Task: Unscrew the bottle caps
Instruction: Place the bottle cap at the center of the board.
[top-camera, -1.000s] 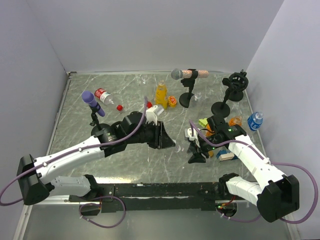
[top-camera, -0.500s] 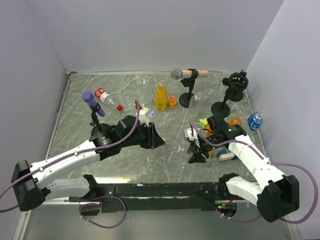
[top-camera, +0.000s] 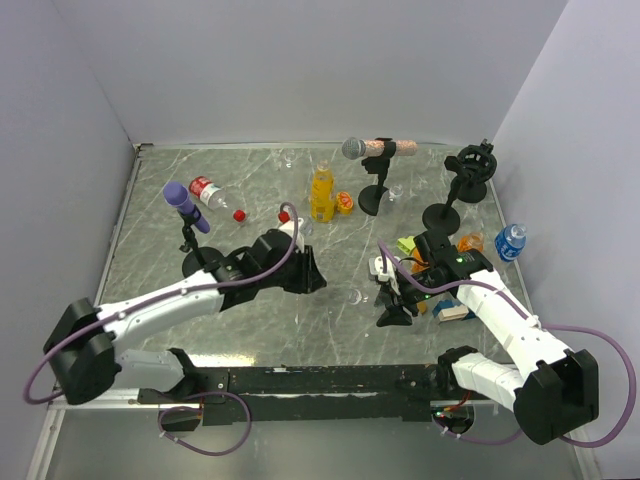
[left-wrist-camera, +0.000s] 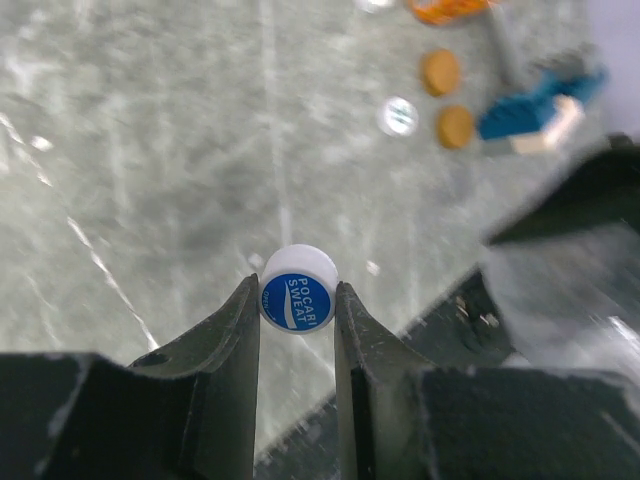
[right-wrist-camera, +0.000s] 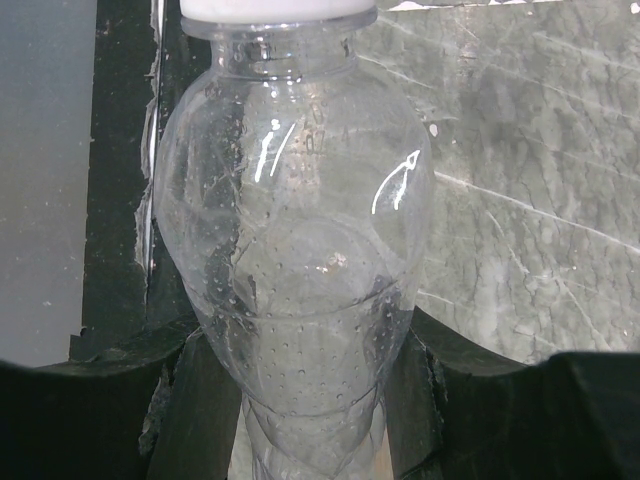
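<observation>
At the far left, a red-white labelled bottle (top-camera: 206, 191) lay on the surface (top-camera: 250, 330) with a loose red cap (top-camera: 239, 214) near it. We judged that one opened, though its neck was too small to read. Next, our left tool (left-wrist-camera: 297, 300) was pinching a white-and-blue cap (left-wrist-camera: 299, 285) between its fingers, free of any bottle, so that cap was off. The yellow-orange juice bottle (top-camera: 321, 192) stood upright behind it, and we could not tell whether it was capped. Our right tool (right-wrist-camera: 300, 390) was clamped on the body of a clear bottle (right-wrist-camera: 295, 250). The white band (right-wrist-camera: 280, 8) at its neck was cut off by the frame, so we could not tell ring from cap. At the far right, the small blue-labelled bottle (top-camera: 512, 241) appeared capped and probably remained to do.
</observation>
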